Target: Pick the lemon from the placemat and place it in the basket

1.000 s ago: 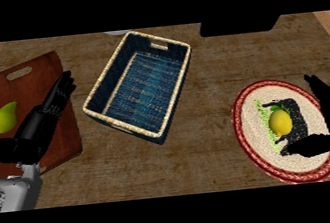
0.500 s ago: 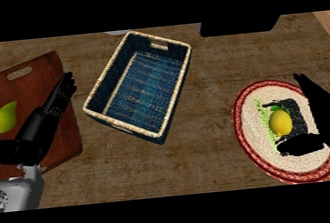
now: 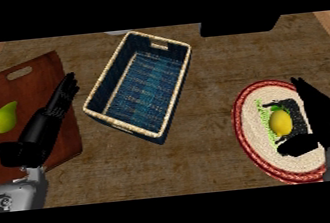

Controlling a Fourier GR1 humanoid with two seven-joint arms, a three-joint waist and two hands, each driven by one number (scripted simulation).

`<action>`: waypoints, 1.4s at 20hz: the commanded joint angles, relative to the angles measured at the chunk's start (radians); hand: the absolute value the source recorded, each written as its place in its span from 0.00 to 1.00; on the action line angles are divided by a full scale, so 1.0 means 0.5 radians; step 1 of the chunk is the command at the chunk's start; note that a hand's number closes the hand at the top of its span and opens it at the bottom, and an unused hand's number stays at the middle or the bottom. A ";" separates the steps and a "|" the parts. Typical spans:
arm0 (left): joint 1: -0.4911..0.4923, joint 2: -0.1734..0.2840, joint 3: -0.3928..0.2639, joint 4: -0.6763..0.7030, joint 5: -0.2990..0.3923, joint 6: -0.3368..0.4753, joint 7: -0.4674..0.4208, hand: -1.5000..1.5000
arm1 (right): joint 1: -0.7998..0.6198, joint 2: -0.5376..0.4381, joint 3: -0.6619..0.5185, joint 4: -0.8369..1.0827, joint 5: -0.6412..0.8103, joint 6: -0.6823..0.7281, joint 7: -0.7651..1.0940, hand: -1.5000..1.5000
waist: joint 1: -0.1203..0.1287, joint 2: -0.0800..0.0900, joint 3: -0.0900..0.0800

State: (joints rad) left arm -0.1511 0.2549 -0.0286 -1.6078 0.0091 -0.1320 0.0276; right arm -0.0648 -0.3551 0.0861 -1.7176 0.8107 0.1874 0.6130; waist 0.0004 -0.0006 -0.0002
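Observation:
A yellow lemon lies on a round placemat with a red rim at the right. My right hand stands just right of the lemon, fingers straight and stretched past it, thumb below it; it is open and not closed round the fruit. The basket, woven with a pale rim and dark blue inside, sits in the middle, tilted, and holds nothing. My left hand rests open over the left side.
A reddish-brown cutting board lies at the left with a green pear on it. A dark object sits at the top edge. Bare wooden counter separates basket and placemat.
My right hand has shifted left and down toward the lemon, its thumb now under the fruit. The left hand has stayed where it was.

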 commanded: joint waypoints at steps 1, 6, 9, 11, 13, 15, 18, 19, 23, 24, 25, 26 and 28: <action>-0.084 -0.012 0.053 0.079 -0.019 -0.044 -0.013 0.50 | -0.234 0.084 -0.007 0.260 0.092 0.024 0.012 0.00 | 0.005 0.003 0.000; -0.069 -0.032 0.112 0.054 -0.012 -0.129 0.033 0.50 | -0.120 0.170 -0.016 0.276 0.202 -0.036 -0.044 0.00 | 0.000 0.001 0.000; -0.072 -0.055 0.104 0.074 -0.065 -0.100 0.001 0.50 | -0.011 0.230 0.041 0.232 0.272 -0.071 0.002 0.00 | -0.004 0.000 0.000; -0.066 -0.083 0.105 -0.058 -0.040 -0.128 0.109 0.50 | -0.079 0.200 -0.057 0.309 0.246 -0.038 -0.071 0.00 | 0.000 0.000 0.000; -0.045 -0.135 0.063 0.046 -0.130 -0.074 -0.012 0.50 | -0.103 0.181 -0.092 0.509 0.273 -0.115 -0.169 0.00 | 0.000 0.002 0.000; -0.065 -0.166 0.053 -0.029 -0.174 -0.028 0.061 0.50 | -0.171 0.212 -0.098 0.533 0.285 -0.068 -0.130 0.00 | 0.000 0.001 0.000; 0.072 -0.162 0.069 -0.164 -0.138 -0.076 0.114 0.50 | -0.056 0.201 -0.133 0.498 0.253 -0.073 -0.212 0.00 | 0.001 0.000 0.001; 0.066 -0.082 0.159 0.044 -0.090 -0.179 -0.086 0.50 | -0.192 0.148 -0.230 0.664 0.189 -0.042 -0.270 0.00 | 0.003 0.002 0.000; -0.042 -0.133 0.166 0.103 -0.122 -0.157 -0.073 0.50 | -0.105 0.271 -0.117 0.547 0.254 0.007 -0.177 0.00 | -0.002 0.001 0.000; 0.005 -0.066 0.200 -0.015 -0.075 -0.210 -0.011 0.50 | -0.272 0.224 -0.185 0.800 0.206 0.000 -0.292 0.00 | 0.009 0.002 0.001; 0.004 -0.100 0.186 0.047 -0.118 -0.189 -0.094 0.50 | -0.151 0.204 -0.186 0.745 0.202 -0.013 -0.357 0.00 | 0.001 0.002 0.000; -0.046 -0.043 0.255 0.097 -0.051 -0.252 -0.025 0.50 | -0.093 0.193 -0.172 0.642 0.193 0.051 -0.335 1.00 | -0.002 0.001 0.000; -0.117 -0.100 0.179 0.117 -0.141 -0.175 -0.064 0.50 | -0.295 0.137 -0.149 0.897 0.239 0.128 -0.367 1.00 | 0.006 0.005 0.001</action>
State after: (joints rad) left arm -0.1668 0.2051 0.0584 -1.5811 -0.0471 -0.2213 0.0063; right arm -0.1497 -0.2644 0.0058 -1.3799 0.9143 0.2184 0.4618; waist 0.0009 -0.0025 -0.0037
